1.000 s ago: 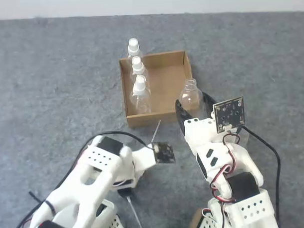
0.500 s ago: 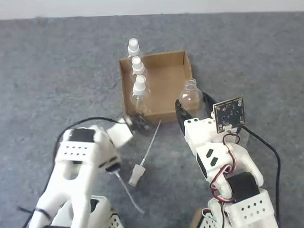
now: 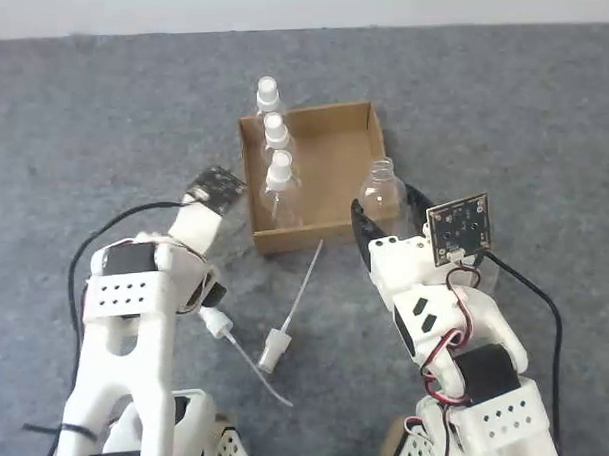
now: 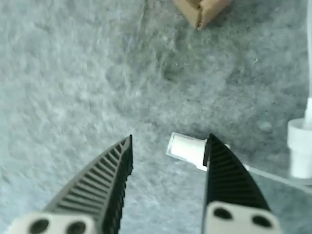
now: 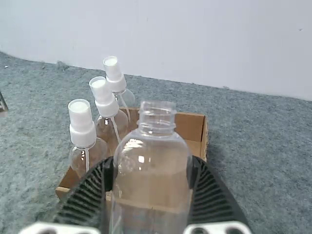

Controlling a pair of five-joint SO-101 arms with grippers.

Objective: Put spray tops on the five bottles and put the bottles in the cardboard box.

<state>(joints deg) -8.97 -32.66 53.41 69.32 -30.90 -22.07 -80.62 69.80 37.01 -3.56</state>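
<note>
Swung leftward off centre with left end effector [image 4: 170, 140], now spread open at white plastic spray top [image 4: 186, 148] on grey felt counter [image 3: 501, 111]. Uncovered second white spray top [image 3: 274, 349] nearby. Kept right end effector [image 5: 148, 183] clamped on uncapped clear plastic bottle [image 5: 151, 146] beside brown cardboard box [image 3: 315, 235]. Looks set for top pickup, then capping.

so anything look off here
Two spray tops lie on their sides on the carpet in front of the box, tubes splayed. The bottle in the right gripper has no top.
</note>
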